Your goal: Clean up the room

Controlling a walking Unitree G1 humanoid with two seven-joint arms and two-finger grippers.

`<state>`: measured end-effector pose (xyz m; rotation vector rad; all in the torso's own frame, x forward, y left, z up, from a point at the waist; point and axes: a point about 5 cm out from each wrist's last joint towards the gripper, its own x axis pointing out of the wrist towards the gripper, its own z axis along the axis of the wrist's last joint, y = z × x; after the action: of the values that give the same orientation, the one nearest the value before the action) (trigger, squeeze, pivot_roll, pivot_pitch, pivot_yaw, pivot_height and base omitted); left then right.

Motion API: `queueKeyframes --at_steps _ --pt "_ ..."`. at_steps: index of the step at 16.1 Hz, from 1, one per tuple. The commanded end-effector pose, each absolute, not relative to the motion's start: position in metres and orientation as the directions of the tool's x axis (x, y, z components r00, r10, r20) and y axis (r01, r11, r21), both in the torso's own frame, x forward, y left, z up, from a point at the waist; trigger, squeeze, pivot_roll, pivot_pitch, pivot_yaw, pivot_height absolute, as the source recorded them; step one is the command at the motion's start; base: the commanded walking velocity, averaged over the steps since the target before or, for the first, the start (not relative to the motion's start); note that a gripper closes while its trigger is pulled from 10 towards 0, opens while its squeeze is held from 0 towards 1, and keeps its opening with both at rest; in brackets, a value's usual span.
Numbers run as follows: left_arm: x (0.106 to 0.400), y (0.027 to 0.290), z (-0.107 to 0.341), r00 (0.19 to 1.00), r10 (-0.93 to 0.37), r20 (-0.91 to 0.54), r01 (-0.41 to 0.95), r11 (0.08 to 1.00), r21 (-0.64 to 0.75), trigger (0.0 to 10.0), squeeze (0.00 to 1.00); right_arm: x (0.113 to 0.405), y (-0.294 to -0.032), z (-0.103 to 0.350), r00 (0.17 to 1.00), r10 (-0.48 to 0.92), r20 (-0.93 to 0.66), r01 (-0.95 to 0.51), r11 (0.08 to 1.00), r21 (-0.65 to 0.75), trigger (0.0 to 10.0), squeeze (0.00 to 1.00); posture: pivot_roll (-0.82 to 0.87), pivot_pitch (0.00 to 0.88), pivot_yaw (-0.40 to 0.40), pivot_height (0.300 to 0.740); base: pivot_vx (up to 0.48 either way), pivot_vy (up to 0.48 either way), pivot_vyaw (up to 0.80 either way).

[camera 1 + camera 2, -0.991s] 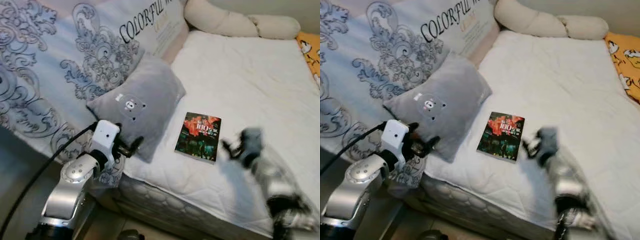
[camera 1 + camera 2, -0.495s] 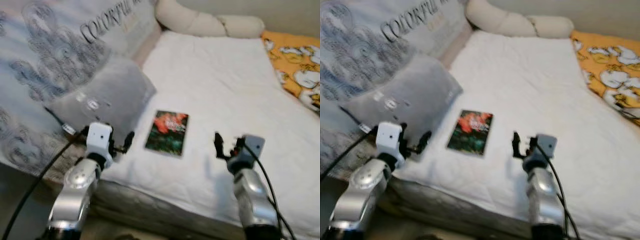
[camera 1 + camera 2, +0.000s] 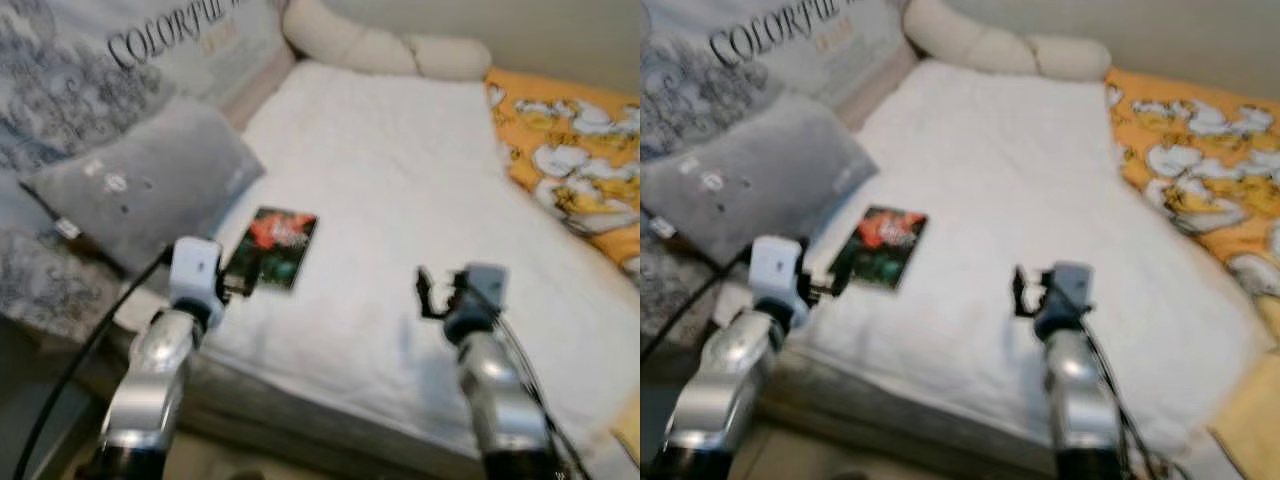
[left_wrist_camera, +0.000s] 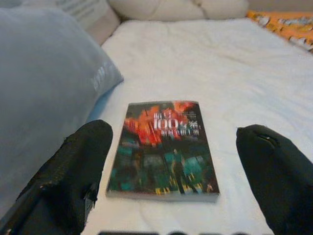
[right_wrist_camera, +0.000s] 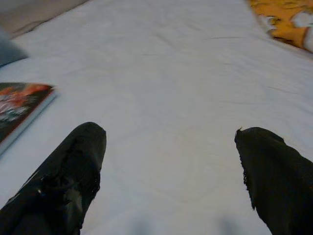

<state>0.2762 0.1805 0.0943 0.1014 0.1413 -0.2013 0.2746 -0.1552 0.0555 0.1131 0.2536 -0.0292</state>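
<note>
Sweeping past the paperback book as the robot turns right, the left hand holds its fingers wide apart, just short of the cover's near edge. Right hand hovers over bare white mattress, fingers spread too, gripping nothing. Book lies flat beside the grey cushion. Risk: a thin book on soft bedding, fingers may skid over it. Since a second ago, the view has swung right, revealing an orange blanket.

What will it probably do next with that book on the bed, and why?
Probably leave it where it lies and keep turning right, towards the orange blanket. Both hands are sweeping along with the turn, with the book lying flat on the white mattress, not yet touched.
</note>
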Motion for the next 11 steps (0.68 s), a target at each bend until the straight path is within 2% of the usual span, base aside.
queueKeyframes --at_steps 1,9,11 --pt "0.2788 0.1777 0.0960 0.972 -0.189 -0.139 0.203 0.975 0.091 10.0 0.10 0.2819 -0.1590 0.0675 0.976 -0.028 -0.217 0.051 0.993 0.103 10.0 1.00 0.07 0.000 -0.004 0.740 0.000 -0.480 0.00" --pt "0.2795 0.1754 0.0952 0.971 -0.200 -0.131 0.214 0.971 0.105 10.0 0.10 0.2836 -0.1666 0.0631 0.957 -0.096 -0.273 0.111 0.993 0.042 10.0 1.00 0.07 0.000 -0.009 0.740 0.000 -0.474 0.00" --pt "0.2794 0.1743 0.0945 0.968 -0.211 -0.133 0.227 0.967 0.113 10.0 0.10 0.2834 -0.1661 0.0620 0.951 -0.100 -0.292 0.113 0.993 0.030 10.0 1.00 0.07 0.000 -0.009 0.740 0.000 -0.195 0.00"
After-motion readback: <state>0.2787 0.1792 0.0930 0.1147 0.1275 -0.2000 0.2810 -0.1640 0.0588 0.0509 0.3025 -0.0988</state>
